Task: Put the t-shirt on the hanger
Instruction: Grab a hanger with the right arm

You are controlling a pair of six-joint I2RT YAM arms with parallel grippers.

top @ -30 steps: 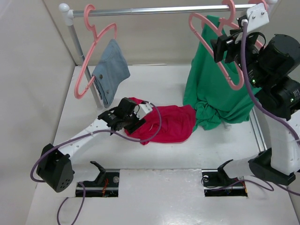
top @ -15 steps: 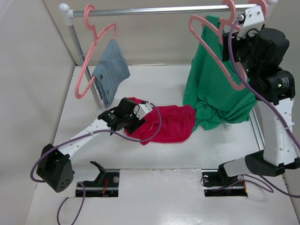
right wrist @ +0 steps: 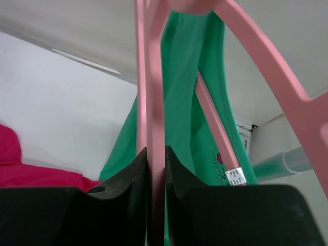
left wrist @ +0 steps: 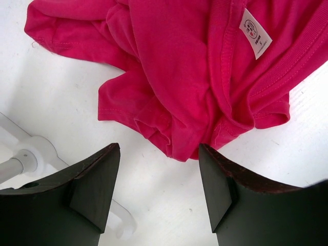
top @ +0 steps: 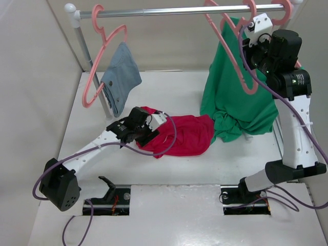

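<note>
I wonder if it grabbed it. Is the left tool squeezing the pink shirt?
No, the left tool is wide open, and the edge of the t-shirt lies loose on the table beyond its fingertips, not pinched.

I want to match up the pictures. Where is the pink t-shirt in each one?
Top external: the t-shirt lies mid-table, just left of the green top.
Left wrist: it fills the upper part, above the open fingers.
Right wrist: only a sliver in the bottom-left corner.
Shared landmark: the green top, seen in the top and right wrist views.
</note>
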